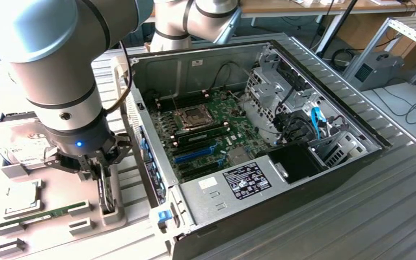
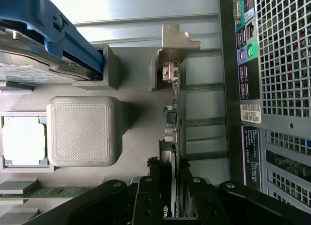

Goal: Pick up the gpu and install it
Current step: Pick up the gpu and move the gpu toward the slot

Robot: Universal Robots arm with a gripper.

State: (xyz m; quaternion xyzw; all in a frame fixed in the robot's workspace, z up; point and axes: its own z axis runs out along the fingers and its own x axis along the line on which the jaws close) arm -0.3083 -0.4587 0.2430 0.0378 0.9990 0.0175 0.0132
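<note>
Hand (image 2: 171,163) clamps narrow on the gpu (image 2: 175,103), which stands on edge just beneath it in a slot of the grey tray (image 2: 138,89) (processor (image 2: 23,140) and memory stick (image 2: 46,191) fill nearby pockets); the open computer case (image 2: 282,64) stands just beside the hand.

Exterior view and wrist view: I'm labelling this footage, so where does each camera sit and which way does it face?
Exterior view: off the arm and high up, looking down into the open computer case and the parts tray beside it; the arm and gripper show.
Wrist view: on the wrist, looking down past the gripper at the gpu, which stands on edge in its tray holder.
Shared: the gripper, the gpu, the parts tray and the computer case.
</note>
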